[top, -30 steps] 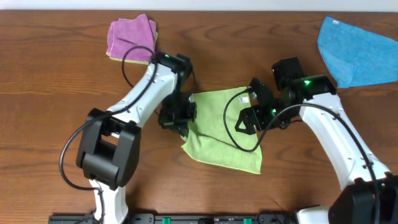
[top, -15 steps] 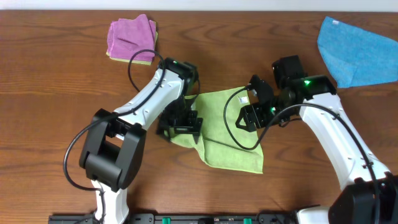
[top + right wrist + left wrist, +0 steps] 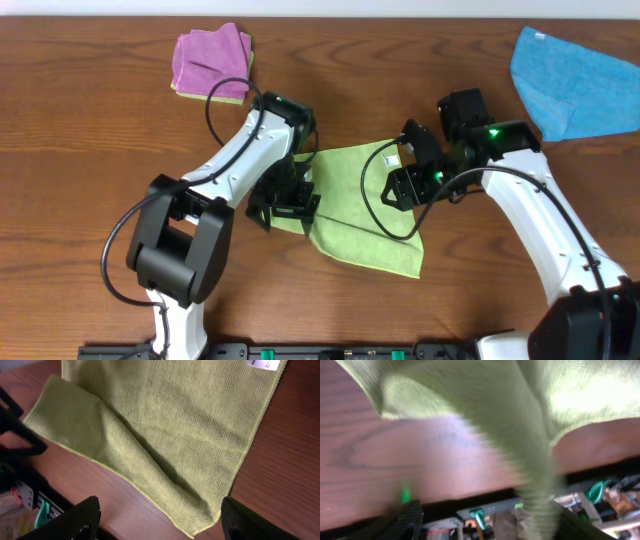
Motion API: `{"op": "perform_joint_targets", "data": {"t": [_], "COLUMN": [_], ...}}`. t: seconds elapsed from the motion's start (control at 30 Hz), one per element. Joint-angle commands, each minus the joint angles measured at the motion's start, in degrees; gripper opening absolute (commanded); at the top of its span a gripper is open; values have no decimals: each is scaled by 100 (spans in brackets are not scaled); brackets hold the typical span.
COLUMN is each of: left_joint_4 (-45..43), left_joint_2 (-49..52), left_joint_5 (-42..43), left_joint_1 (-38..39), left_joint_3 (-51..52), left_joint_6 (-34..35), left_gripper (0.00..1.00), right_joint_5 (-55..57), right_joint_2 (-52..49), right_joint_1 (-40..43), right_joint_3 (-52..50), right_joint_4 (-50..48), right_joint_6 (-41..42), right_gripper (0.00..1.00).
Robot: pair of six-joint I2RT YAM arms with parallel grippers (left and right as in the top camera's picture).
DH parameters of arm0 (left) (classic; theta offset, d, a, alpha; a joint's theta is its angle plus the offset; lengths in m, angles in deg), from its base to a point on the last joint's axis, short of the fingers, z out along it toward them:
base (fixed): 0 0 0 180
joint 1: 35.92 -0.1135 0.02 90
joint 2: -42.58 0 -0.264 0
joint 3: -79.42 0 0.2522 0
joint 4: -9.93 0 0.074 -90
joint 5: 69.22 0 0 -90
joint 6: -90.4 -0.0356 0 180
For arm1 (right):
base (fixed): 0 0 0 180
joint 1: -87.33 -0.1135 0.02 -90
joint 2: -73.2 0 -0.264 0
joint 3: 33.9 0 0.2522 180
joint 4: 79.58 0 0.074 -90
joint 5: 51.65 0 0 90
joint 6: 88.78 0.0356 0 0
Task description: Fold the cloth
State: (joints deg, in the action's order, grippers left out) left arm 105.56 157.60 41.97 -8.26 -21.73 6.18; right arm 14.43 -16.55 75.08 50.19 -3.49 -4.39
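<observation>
The cloth [image 3: 365,210] lies mid-table [image 3: 80,150], between my left gripper [image 3: 285,208] at its left edge and my right gripper [image 3: 400,185] over its right side, near the tag [image 3: 392,158]. Behind, far left, lies a folded cloth [image 3: 210,62]. Far right, well apart, lies a larger cloth [image 3: 575,80].

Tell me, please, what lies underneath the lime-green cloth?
The wooden table shows all around the cloth. At its left edge a flap is folded over, so cloth lies under cloth there. Whatever is beneath the rest is covered.
</observation>
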Motion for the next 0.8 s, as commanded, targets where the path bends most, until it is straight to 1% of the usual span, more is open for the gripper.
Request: {"op": "perform_joint_targets", "data": {"t": [0.0, 0.1, 0.2, 0.27, 0.33, 0.43, 0.53, 0.57, 0.6, 0.63, 0.67, 0.7, 0.77], "left_joint_4": [258, 503, 455, 229, -66, -723, -1351, -1493, -1655, -1786, -1926, -2131, -2463], "left_joint_2": [-9, -24, -144, -234, -251, -249, -247, -247, -247, -247, -247, -247, -240], "left_joint_5": [142, 118, 109, 63, 31, -461, -857, -1032, -1217, -1290, -1279, -1283, -1279], "left_joint_1": [24, 13, 0, -2, 0, 13, -17, -50, -107, -164, -234, -354, -522], "left_joint_3": [2, 2, 2, 2, 4, 127, 358, 422, 481, 507, 518, 518, 518], "left_joint_6": [-299, -391, -435, -431, -391, 17, 323, 442, 603, 752, 841, 1012, 1287], "left_gripper": [89, 89, 94, 98, 95, 95, 95, 95, 95, 95, 95, 95, 95], "right_joint_5": [-9, -31, -35, -35, -33, -28, -28, -31, -31, -37, -52, -81, -96], "right_joint_2": [59, 59, 59, 59, 59, 59, 59, 59, 59, 59, 57, 50, 0], "right_joint_1": [-55, -55, -55, -59, -59, -57, -57, -59, -57, -57, -57, -59, -66], "right_joint_3": [-39, -44, -57, -74, -87, -216, -566, -743, -918, -1058, -1180, -1305, -1405], "right_joint_4": [-33, -131, -238, -273, -284, -479, -1047, -1344, -1672, -1965, -2232, -2540, -2837], "right_joint_6": [48, 87, 214, 219, 216, 219, 476, 640, 800, 949, 1113, 1266, 1397], "right_gripper": [78, 78, 78, 77, 78, 76, 73, 66, 56, 47, 41, 32, 24]}}
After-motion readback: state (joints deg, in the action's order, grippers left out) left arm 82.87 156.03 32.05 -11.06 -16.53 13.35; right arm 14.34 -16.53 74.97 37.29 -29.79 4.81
